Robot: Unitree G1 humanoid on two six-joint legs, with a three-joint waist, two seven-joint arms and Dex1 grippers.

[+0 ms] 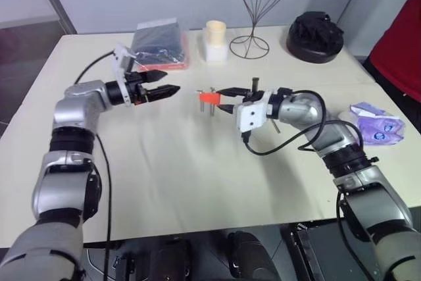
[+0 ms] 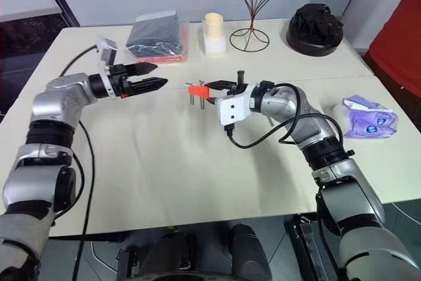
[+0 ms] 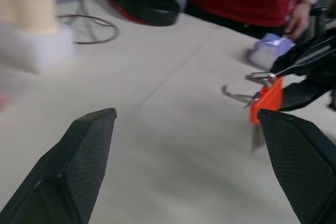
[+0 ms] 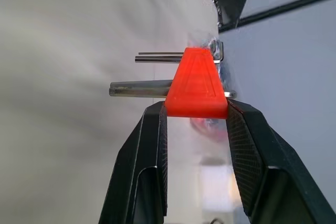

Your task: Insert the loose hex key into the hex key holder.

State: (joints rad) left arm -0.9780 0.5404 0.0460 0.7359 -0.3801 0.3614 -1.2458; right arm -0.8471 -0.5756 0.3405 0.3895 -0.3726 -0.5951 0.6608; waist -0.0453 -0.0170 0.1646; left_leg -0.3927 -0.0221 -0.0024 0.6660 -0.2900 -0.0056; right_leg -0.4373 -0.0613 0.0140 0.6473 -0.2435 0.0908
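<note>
The hex key holder [image 1: 209, 97] is a small red-orange block with short metal keys [image 4: 152, 57] sticking out of it. It hangs above the middle of the table, and my right gripper [image 1: 220, 99] is shut on it. The right wrist view shows both black fingers [image 4: 152, 145] pressed against the block's [image 4: 197, 85] sides. My left gripper [image 1: 170, 82] hovers to the left of the holder, level and pointing at it. Its fingers [image 3: 89, 145] stand wide open with nothing between them, a short gap away from the block [image 3: 268, 98]. I cannot make out the loose hex key.
Along the table's far edge stand a dark folded pouch on a red base [image 1: 158, 44], a cream cup on a white block [image 1: 215, 41], a wire stand [image 1: 258, 4] and a black round object [image 1: 316, 36]. A purple tissue pack [image 1: 376, 123] lies at the right, near a person in red [image 1: 401, 51].
</note>
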